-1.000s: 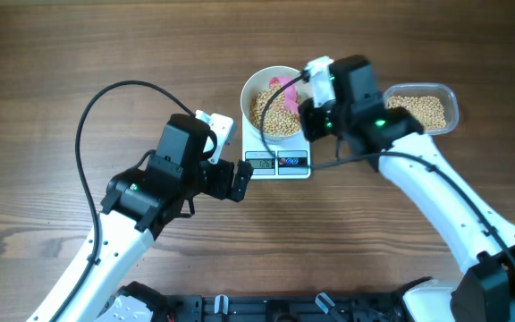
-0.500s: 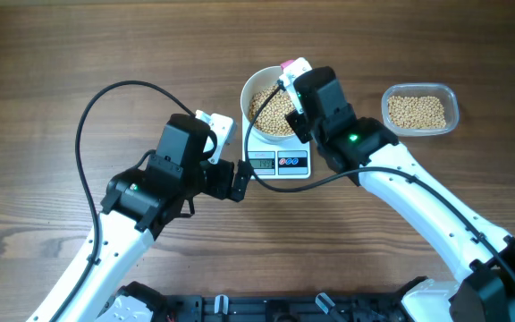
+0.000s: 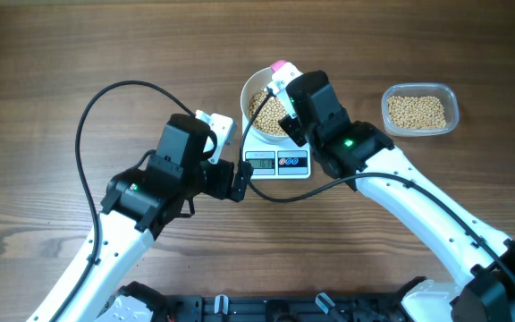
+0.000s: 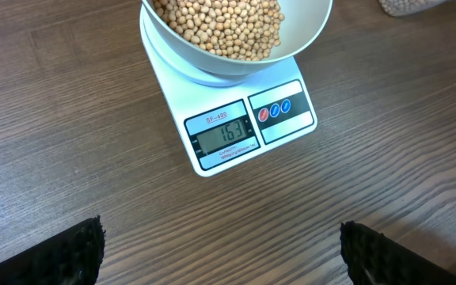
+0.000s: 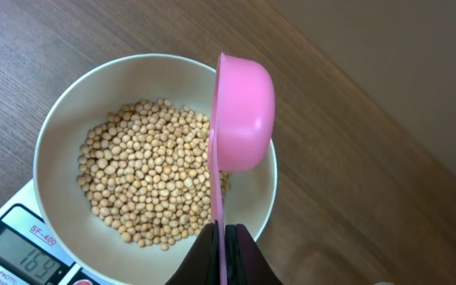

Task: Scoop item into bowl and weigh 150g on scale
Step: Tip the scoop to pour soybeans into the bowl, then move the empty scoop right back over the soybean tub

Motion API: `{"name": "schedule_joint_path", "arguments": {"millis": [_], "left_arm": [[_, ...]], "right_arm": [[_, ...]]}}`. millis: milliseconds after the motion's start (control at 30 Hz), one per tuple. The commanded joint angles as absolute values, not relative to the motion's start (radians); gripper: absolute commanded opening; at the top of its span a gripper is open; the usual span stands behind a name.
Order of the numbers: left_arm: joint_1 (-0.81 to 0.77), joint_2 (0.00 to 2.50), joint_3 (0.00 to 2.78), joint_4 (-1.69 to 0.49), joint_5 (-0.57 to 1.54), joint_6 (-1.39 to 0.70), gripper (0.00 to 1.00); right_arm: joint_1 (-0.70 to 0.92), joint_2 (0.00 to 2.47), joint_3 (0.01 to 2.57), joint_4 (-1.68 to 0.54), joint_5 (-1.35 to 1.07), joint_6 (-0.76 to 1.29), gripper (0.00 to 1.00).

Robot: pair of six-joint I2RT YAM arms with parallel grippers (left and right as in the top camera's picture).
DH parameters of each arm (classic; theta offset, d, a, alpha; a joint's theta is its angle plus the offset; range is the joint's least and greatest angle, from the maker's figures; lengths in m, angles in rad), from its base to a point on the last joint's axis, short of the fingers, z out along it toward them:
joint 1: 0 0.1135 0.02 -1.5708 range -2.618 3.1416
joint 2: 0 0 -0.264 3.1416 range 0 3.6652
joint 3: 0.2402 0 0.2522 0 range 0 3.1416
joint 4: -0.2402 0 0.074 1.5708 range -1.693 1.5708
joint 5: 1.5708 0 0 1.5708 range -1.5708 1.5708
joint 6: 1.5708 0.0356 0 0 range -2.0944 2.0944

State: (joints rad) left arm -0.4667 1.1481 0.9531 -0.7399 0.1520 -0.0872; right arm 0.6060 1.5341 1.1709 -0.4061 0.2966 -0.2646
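Weighing now: right hand (image 5: 220,241) grips the pink scoop (image 5: 244,111), tipped over the bowl (image 5: 50,134) of beans (image 5: 145,178); left hand (image 4: 224,253) open. The scale (image 4: 224,134) reads over target: next, probably scoop some out.

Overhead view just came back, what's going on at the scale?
The right gripper is shut on a pink scoop, holding it turned on its side above the white bowl of beans, which sits on the scale. The display reads a little over 160, past the 150 target. The left gripper hangs open in front of the scale, holding nothing.
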Motion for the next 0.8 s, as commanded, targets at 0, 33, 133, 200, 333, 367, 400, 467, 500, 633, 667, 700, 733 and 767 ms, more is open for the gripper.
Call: {"name": "schedule_joint_path", "arguments": {"millis": [0, 33, 133, 200, 333, 367, 400, 467, 500, 633, 667, 700, 733, 767], "left_arm": [[-0.471, 1.148, 0.957, -0.737, 0.164, -0.067, 1.00], [-0.471, 1.148, 0.957, -0.737, 0.164, -0.067, 1.00], [-0.471, 1.148, 0.957, -0.737, 0.164, -0.067, 1.00], [-0.471, 1.148, 0.957, -0.737, 0.164, -0.067, 1.00], [-0.471, 1.148, 0.957, -0.737, 0.164, -0.067, 1.00], [-0.471, 1.148, 0.957, -0.737, 0.164, -0.067, 1.00], [-0.470, 1.148, 0.957, -0.737, 0.164, -0.067, 1.00], [-0.471, 1.148, 0.957, -0.737, 0.164, -0.067, 1.00], [-0.471, 1.148, 0.957, -0.737, 0.164, -0.067, 1.00], [-0.470, 1.148, 0.957, -0.737, 0.164, -0.067, 1.00], [-0.471, 1.148, 0.957, -0.737, 0.164, -0.067, 1.00], [-0.471, 1.148, 0.957, -0.737, 0.164, -0.067, 1.00], [-0.471, 1.148, 0.957, -0.737, 0.164, -0.067, 1.00], [-0.471, 1.148, 0.957, -0.737, 0.164, -0.067, 1.00]], "right_arm": [[0.611, 1.507, 1.172, -0.419, 0.218, -0.148, 0.04], [0.611, 1.507, 1.172, -0.423, 0.141, -0.112, 0.04], [0.607, 1.507, 1.172, -0.423, 0.012, 0.033, 0.04], [0.593, 1.507, 1.172, -0.423, -0.036, 0.093, 0.04], [0.525, 1.481, 1.172, -0.422, -0.047, 0.115, 0.04], [0.492, 1.464, 1.172, -0.422, -0.048, 0.144, 0.04], [0.457, 1.444, 1.172, -0.422, -0.051, 0.184, 0.04], [0.388, 1.401, 1.172, -0.419, -0.099, 0.210, 0.04], [0.349, 1.375, 1.172, -0.418, -0.138, 0.209, 0.04], [0.186, 1.287, 1.172, -0.424, -0.273, 0.209, 0.04], [0.140, 1.269, 1.172, -0.432, -0.301, 0.209, 0.04], [0.077, 1.252, 1.172, -0.451, -0.313, 0.208, 0.04], [0.041, 1.247, 1.172, -0.465, -0.313, 0.196, 0.04], [-0.001, 1.246, 1.172, -0.483, -0.311, 0.167, 0.04]]}}
